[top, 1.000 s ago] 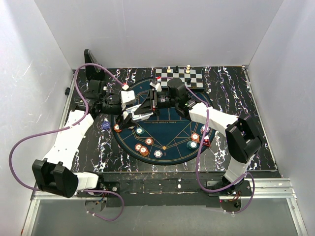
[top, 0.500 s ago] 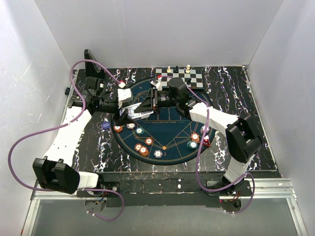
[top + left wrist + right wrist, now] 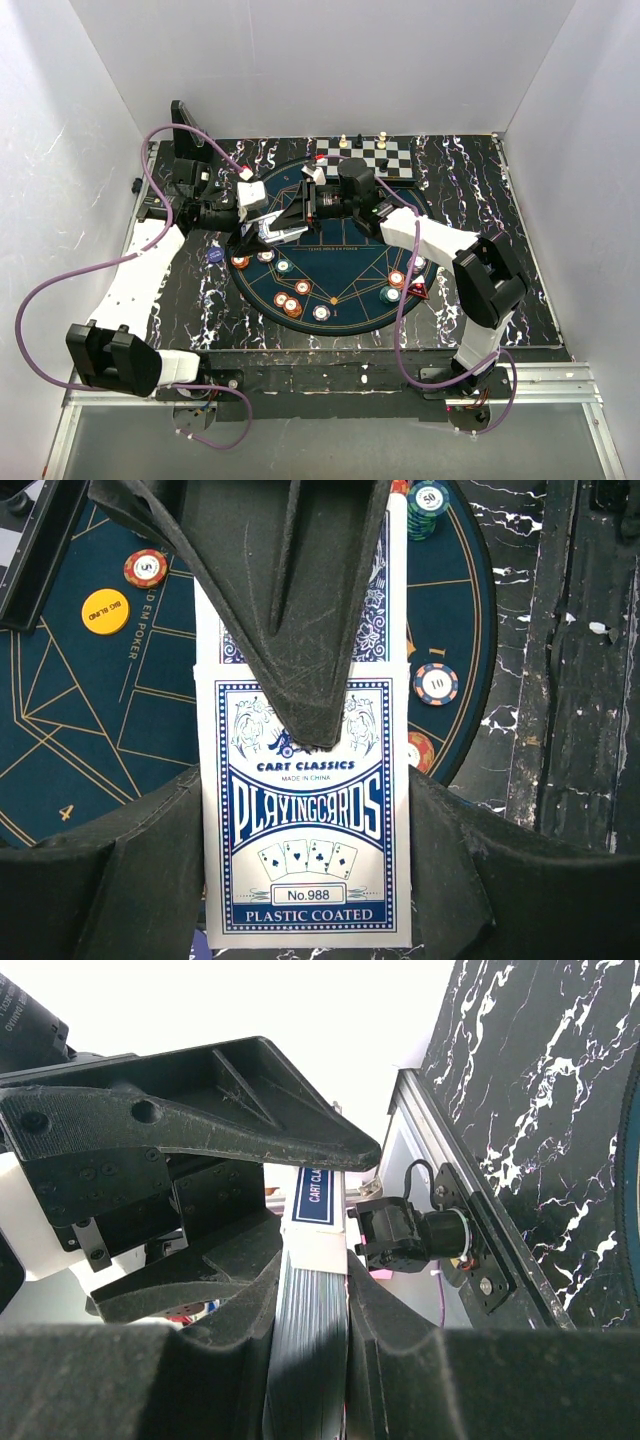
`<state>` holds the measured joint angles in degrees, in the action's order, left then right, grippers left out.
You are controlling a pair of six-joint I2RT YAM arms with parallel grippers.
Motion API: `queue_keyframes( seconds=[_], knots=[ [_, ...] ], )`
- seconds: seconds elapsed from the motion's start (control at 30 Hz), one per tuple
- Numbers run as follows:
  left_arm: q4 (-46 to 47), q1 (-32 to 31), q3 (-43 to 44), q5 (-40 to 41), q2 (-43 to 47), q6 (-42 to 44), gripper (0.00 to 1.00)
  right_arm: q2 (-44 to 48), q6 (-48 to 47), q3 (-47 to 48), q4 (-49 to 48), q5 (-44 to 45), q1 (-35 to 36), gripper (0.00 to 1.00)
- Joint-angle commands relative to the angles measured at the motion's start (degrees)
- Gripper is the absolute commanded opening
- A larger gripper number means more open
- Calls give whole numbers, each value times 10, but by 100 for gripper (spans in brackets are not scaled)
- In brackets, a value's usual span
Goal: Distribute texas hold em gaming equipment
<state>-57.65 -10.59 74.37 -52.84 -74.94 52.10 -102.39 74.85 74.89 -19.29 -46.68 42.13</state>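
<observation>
Top external: both arms meet mid-mat, their jaws clamping one card box (image 3: 305, 825).

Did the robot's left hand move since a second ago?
Yes. In the top view the left hand slid a little to the left, away from the chessboard, and it has closed on the card box.
</observation>
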Motion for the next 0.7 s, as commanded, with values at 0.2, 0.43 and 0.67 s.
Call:
queue_keyframes(
  seconds=[0.2, 0.43, 0.67],
  knots=[
    [84, -3, -22, 14, 28, -63, 30, 2, 4, 42, -1, -14, 23, 39],
    [75, -3, -40, 2, 50, -78, 8, 21, -58, 45, 87, -6, 14, 59],
    [17, -3, -27, -1, 48, -43, 5, 57, -109, 17, 157, -4, -19, 64]
  ],
)
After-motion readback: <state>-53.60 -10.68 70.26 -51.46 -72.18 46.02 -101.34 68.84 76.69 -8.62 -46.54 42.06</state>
